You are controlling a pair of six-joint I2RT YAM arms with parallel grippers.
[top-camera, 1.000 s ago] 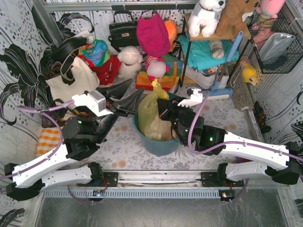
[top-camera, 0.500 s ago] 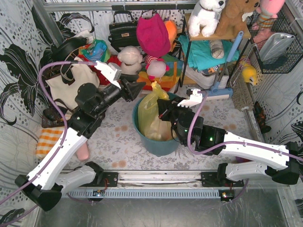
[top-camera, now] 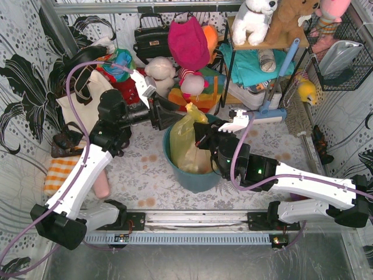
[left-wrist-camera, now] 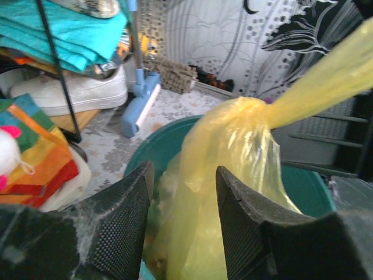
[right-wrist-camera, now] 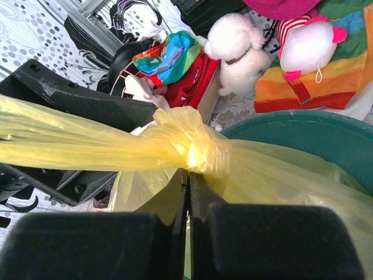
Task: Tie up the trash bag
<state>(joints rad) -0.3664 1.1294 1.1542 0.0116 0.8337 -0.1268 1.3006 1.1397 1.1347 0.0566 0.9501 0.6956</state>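
The trash bag (top-camera: 185,139) is thin yellow plastic and stands in the teal bucket (top-camera: 195,178). Its neck is gathered into a knot (right-wrist-camera: 192,139) with a twisted tail stretching left. My right gripper (top-camera: 201,138) is shut on a fold of the bag just under the knot, as the right wrist view (right-wrist-camera: 189,178) shows. My left gripper (top-camera: 175,116) is open at the bucket's far-left rim, beside the bag's top. In the left wrist view (left-wrist-camera: 185,175) the bag (left-wrist-camera: 233,151) lies just beyond the two spread fingers, not touching them.
A cream tote bag (top-camera: 87,99) and a black handbag (top-camera: 151,38) stand at the back left. Plush toys (top-camera: 160,76) and a rainbow cloth sit behind the bucket. A metal rack (top-camera: 256,64) and a blue brush (top-camera: 274,111) are at the back right. An orange checked cloth (top-camera: 58,174) lies left.
My left arm came down and moved a little to the right, bringing its open gripper to the bag's top. The right gripper and the bag stayed put.
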